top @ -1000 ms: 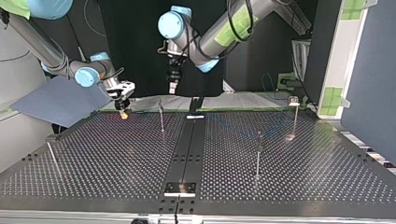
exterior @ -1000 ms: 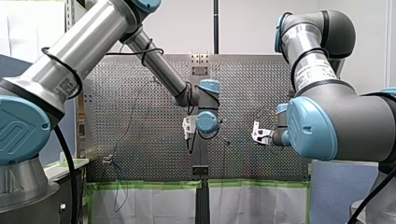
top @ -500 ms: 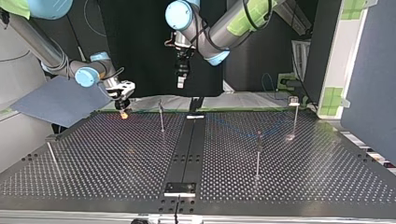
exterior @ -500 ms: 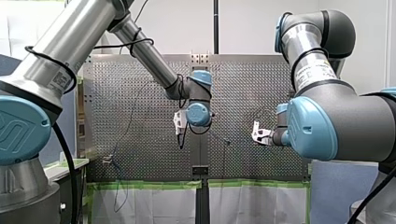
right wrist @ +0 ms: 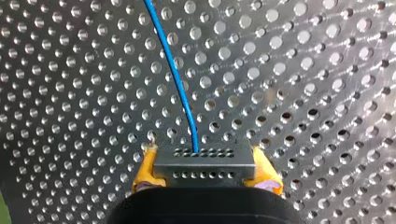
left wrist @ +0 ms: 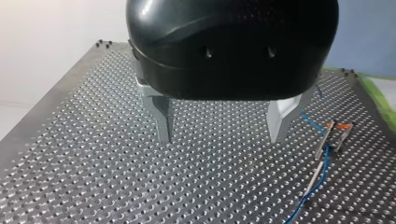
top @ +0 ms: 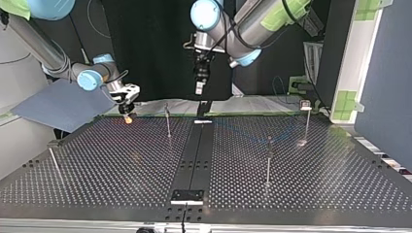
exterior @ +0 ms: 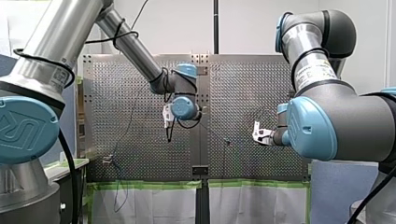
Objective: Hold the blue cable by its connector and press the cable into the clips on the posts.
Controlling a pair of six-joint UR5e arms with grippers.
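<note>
Yellow right fingers [right wrist: 145, 170] pinched on connector [right wrist: 204, 163] | left fingers [left wrist: 161, 116] spread, empty | blue cable [right wrist: 176, 77] judged limp, light, best held at connector

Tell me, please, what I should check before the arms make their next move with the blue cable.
1. Grip on the connector by my right gripper: ok, clamped from both sides.
2. Run of the blue cable: ok, it leaves the connector in a smooth curve in front of the upright board.
3. State of my left gripper: ok, open with nothing in it.
4. Position of my left gripper: ok, it is held out in front of the upright board in the top view.
5. Seating of the blue cable on a post: cannot tell; it passes one beside my left gripper, and the detail is too small.
</note>
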